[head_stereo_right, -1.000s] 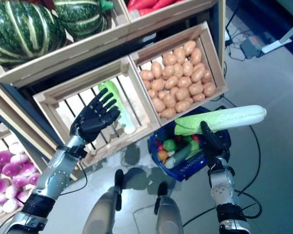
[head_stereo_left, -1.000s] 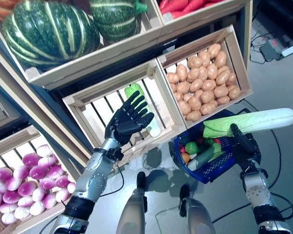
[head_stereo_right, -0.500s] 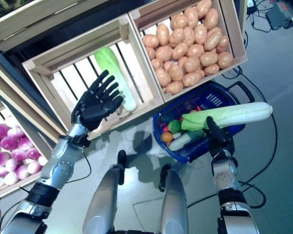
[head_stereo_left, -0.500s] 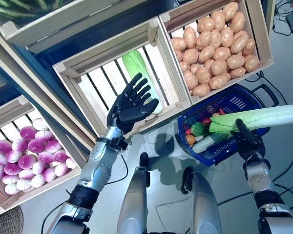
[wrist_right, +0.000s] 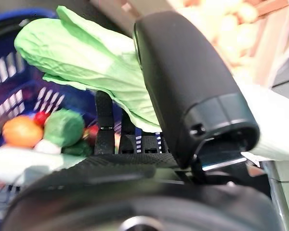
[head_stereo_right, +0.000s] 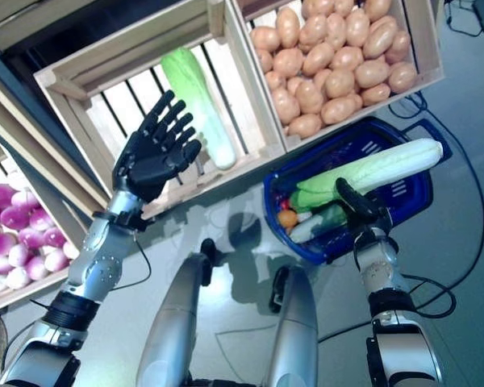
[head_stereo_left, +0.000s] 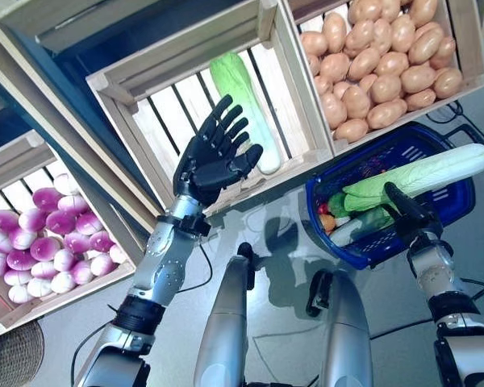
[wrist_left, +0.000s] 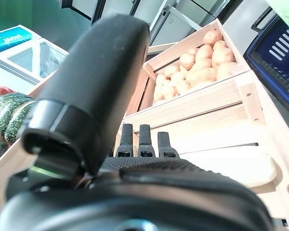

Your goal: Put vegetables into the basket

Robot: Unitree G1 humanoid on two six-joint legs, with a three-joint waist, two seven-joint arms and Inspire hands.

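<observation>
The right hand (head_stereo_left: 409, 219) has its fingers and thumb clamped on a long pale-green and white napa cabbage (head_stereo_left: 423, 176), carried level right over the blue plastic shopping basket (head_stereo_left: 452, 200) on the floor. The leafy green end points left, the white stalk end pokes out past the basket's far right rim. In the right wrist view the thumb presses down across the leaves (wrist_right: 91, 62), and the fingers under the cabbage are mostly hidden behind it.

Down in the basket there's a jumble: a green round vegetable (wrist_right: 63, 128), an orange one (wrist_right: 21, 132), something red behind, and a pale long piece at the near edge. Much of it is covered by the cabbage, so the rest is hard to make out.

Over on the left, the left hand (head_stereo_left: 212, 158) is raised with fingers apart and straight, holding nothing, in front of a slatted light-wood crate (head_stereo_left: 129, 89). Inside that crate lies a second green and white cabbage (head_stereo_left: 244, 106), its near end partly behind the fingertips.

To the right, another wooden crate of tan potatoes (head_stereo_left: 377, 60), cut off at the top edge. Far left, a crate of purple and white turnips (head_stereo_left: 40, 254), also cropped. A woven wicker basket (head_stereo_left: 12, 363) just peeks in at the bottom left corner.
</observation>
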